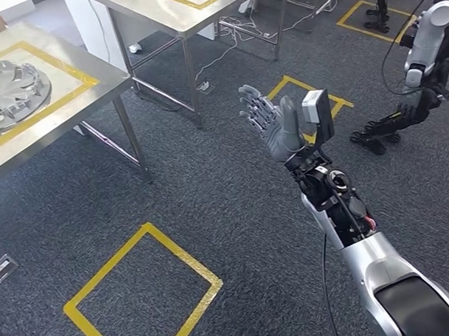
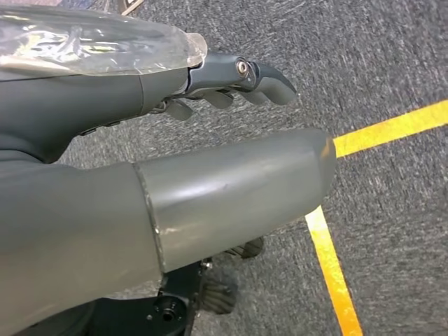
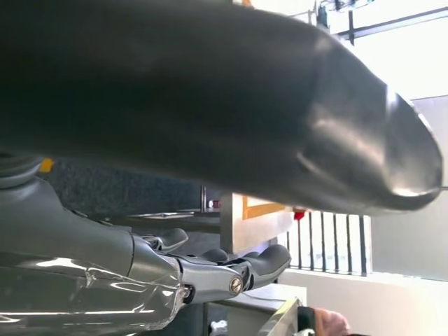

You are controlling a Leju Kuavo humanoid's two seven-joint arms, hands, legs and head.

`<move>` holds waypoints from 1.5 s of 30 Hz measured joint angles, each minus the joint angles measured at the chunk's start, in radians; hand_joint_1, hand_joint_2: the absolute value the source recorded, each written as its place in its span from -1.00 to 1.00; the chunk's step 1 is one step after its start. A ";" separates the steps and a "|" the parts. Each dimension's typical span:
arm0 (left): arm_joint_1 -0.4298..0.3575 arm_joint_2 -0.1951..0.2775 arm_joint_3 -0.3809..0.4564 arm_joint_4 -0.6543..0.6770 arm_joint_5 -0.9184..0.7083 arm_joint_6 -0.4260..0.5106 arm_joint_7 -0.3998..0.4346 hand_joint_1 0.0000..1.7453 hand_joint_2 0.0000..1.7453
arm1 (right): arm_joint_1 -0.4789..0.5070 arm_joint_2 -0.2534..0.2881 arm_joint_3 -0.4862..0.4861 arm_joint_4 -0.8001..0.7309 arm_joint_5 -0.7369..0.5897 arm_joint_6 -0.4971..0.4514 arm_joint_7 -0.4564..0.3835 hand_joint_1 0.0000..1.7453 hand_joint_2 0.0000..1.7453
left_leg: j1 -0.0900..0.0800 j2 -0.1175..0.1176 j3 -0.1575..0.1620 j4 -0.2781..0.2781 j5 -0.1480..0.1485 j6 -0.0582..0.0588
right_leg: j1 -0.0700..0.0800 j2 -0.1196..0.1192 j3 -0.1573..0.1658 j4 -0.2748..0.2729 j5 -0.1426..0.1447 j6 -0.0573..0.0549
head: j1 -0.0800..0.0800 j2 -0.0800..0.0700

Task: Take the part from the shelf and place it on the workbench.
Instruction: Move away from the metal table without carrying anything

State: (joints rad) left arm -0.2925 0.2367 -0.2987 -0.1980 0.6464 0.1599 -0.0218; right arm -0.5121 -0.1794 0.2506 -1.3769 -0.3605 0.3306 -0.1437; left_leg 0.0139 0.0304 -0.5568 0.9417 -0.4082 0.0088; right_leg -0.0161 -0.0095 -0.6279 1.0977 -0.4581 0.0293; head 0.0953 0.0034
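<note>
Head view: your right hand [image 1: 271,122] is raised over grey carpet, fingers spread and empty; in the left wrist view, your left hand [image 2: 158,203] hangs empty too. The round silver metal part [image 1: 11,94] already lies on the steel workbench [image 1: 70,114], apparently delivered.

The right arm reaches forward, its right hand [image 1: 268,122] raised with fingers spread and holding nothing. The left hand [image 2: 174,203] hangs low, fingers seemingly loosely extended and empty.

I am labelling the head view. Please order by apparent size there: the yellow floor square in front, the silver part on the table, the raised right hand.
1. Yellow floor square
2. Silver part, cut by the edge
3. Right hand; nearer the camera, so true size unsure
</note>
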 joint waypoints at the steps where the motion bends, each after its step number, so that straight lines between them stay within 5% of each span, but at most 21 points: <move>1: 0.000 0.000 0.000 0.000 0.000 0.000 0.000 -1.00 -1.00 | 0.000 0.000 -0.001 -0.002 0.000 -0.001 0.003 -1.00 -1.00 | -0.002 0.004 -0.001 0.004 -0.003 -0.005 | 0.002 -0.009 0.034 -0.069 0.021 -0.002 | 0.001 0.000; 3: 0.000 0.003 0.000 0.000 0.000 0.000 -0.001 -1.00 -1.00 | 0.000 0.000 -0.002 -0.007 -0.001 -0.004 0.009 -1.00 -1.00 | -0.007 0.010 -0.004 0.009 -0.005 -0.015 | 0.006 -0.018 0.065 -0.128 0.027 -0.011 | -0.001 0.000; 7: -0.001 0.004 0.000 0.000 -0.002 0.000 -0.001 -1.00 -1.00 | 0.008 0.000 -0.006 -0.021 -0.006 -0.010 0.018 -1.00 -1.00 | -0.005 0.009 -0.019 0.041 -0.029 -0.035 | 0.006 0.001 0.066 -0.135 0.036 -0.035 | -0.009 0.000; 10: 0.000 0.003 0.000 0.000 -0.004 0.000 -0.001 -1.00 -1.00 | 0.015 0.000 -0.009 -0.033 -0.008 -0.016 0.018 -1.00 -1.00 | -0.003 -0.018 -0.105 0.228 -0.122 -0.043 | 0.006 0.013 0.064 -0.137 0.040 -0.045 | -0.016 0.000; 12: 0.004 0.002 -0.001 0.000 -0.004 0.000 -0.001 -1.00 -1.00 | 0.027 0.000 -0.011 -0.036 -0.008 -0.018 0.019 -1.00 -1.00 | -0.003 -0.023 -0.153 0.321 -0.144 -0.042 | 0.008 0.024 0.062 -0.137 0.041 -0.048 | -0.018 0.000; 14: 0.006 0.001 -0.001 0.000 -0.007 0.000 -0.001 -1.00 -1.00 | 0.034 0.000 -0.015 -0.042 -0.008 -0.020 0.022 -1.00 -1.00 | -0.003 -0.026 -0.126 0.258 -0.092 -0.037 | 0.009 0.038 0.063 -0.137 0.042 -0.049 | -0.018 0.000; 16: 0.003 0.002 -0.002 0.000 -0.011 0.000 -0.001 -1.00 -1.00 | 0.036 0.000 -0.019 -0.054 -0.008 -0.024 0.026 -1.00 -1.00 | -0.004 -0.046 -0.052 0.108 -0.026 -0.026 | 0.010 0.052 0.063 -0.137 0.042 -0.046 | -0.019 0.000; 18: -0.001 0.002 -0.004 0.000 -0.014 0.000 0.000 -1.00 -1.00 | 0.041 0.000 -0.026 -0.065 -0.008 -0.028 0.031 -1.00 -1.00 | -0.006 -0.061 -0.011 0.022 -0.003 -0.019 | 0.011 0.063 0.059 -0.136 0.045 -0.039 | -0.019 0.000; 22: -0.008 0.000 -0.006 0.000 -0.010 0.000 0.001 -1.00 -1.00 | 0.052 0.000 -0.034 -0.083 -0.007 -0.029 0.042 -1.00 -1.00 | -0.004 -0.039 -0.003 0.001 0.001 -0.005 | 0.009 0.067 0.044 -0.120 0.034 -0.017 | -0.018 0.000; 26: -0.007 0.001 -0.006 0.000 0.003 -0.009 0.001 -1.00 -1.00 | 0.043 0.001 -0.031 -0.086 -0.002 -0.029 0.044 -1.00 -1.00 | -0.003 -0.010 0.000 -0.005 0.003 0.007 | 0.007 0.022 -0.062 0.122 -0.085 -0.003 | -0.005 0.000; 28: -0.004 0.002 -0.006 0.000 0.009 -0.010 0.001 -1.00 -1.00 | 0.046 0.001 -0.028 -0.084 0.000 -0.028 0.038 -1.00 -1.00 | -0.004 0.003 0.001 -0.004 0.002 0.006 | 0.004 0.016 -0.080 0.166 -0.086 0.000 | -0.003 0.000; 31: 0.000 0.004 -0.006 0.000 0.019 -0.009 -0.001 -1.00 -1.00 | 0.039 0.002 -0.024 -0.081 0.000 -0.021 0.021 -1.00 -1.00 | -0.006 0.020 0.003 0.002 -0.004 -0.002 | 0.006 -0.018 0.013 -0.019 0.005 -0.001 | 0.001 0.000; 33: 0.003 0.007 -0.006 0.000 0.022 -0.007 -0.003 -1.00 -1.00 | 0.028 0.005 -0.021 -0.078 0.000 -0.017 0.014 -1.00 -1.00 | -0.012 0.032 0.000 0.009 -0.008 -0.011 | 0.011 -0.043 0.060 -0.114 0.027 -0.012 | 0.001 0.000; 36: 0.008 0.011 -0.006 0.000 0.027 -0.003 -0.005 -1.00 -1.00 | 0.022 0.010 -0.018 -0.072 0.000 -0.016 0.010 -1.00 -1.00 | -0.014 0.050 -0.003 0.013 -0.012 -0.024 | 0.014 -0.026 0.063 -0.128 0.027 -0.031 | -0.004 0.000; 38: 0.009 0.012 -0.006 0.000 0.028 -0.001 -0.005 -1.00 -1.00 | 0.017 0.014 -0.017 -0.070 0.000 -0.015 0.009 -1.00 -1.00 | -0.010 0.026 -0.022 0.059 -0.045 -0.033 | 0.011 -0.011 0.062 -0.131 0.033 -0.043 | -0.007 0.000; 40: 0.012 0.013 -0.006 0.000 0.028 0.000 -0.005 -1.00 -1.00 | 0.012 0.018 -0.017 -0.068 0.000 -0.016 0.008 -1.00 -1.00 | -0.007 -0.011 -0.081 0.185 -0.111 -0.040 | 0.010 0.004 0.061 -0.132 0.036 -0.050 | -0.012 0.000; 42: 0.018 0.013 -0.006 0.000 0.027 0.001 -0.005 -1.00 -1.00 | 0.012 0.018 -0.017 -0.066 0.000 -0.016 0.010 -1.00 -1.00 | -0.007 -0.023 -0.145 0.312 -0.153 -0.041 | 0.011 0.024 0.059 -0.132 0.037 -0.053 | -0.014 0.000; 43: 0.021 0.013 -0.006 0.000 0.026 0.001 -0.005 -1.00 -1.00 | 0.013 0.018 -0.016 -0.065 0.000 -0.017 0.011 -1.00 -1.00 | -0.007 -0.024 -0.157 0.328 -0.147 -0.040 | 0.011 0.035 0.059 -0.132 0.038 -0.053 | -0.015 0.000; 45: 0.022 0.012 -0.006 0.000 0.024 0.001 -0.005 -1.00 -1.00 | 0.014 0.018 -0.016 -0.064 0.000 -0.019 0.015 -1.00 -1.00 | -0.007 -0.033 -0.118 0.236 -0.082 -0.033 | 0.011 0.058 0.061 -0.131 0.039 -0.052 | -0.016 0.000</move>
State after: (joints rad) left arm -0.2701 0.2489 -0.3048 -0.1980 0.6706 0.1609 -0.0267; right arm -0.4980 -0.1614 0.2345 -1.4413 -0.3604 0.3118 -0.1287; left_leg 0.0069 -0.0023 -0.6752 1.1776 -0.4902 -0.0237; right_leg -0.0047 0.0481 -0.5668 0.9662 -0.4196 -0.0232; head 0.0794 0.0034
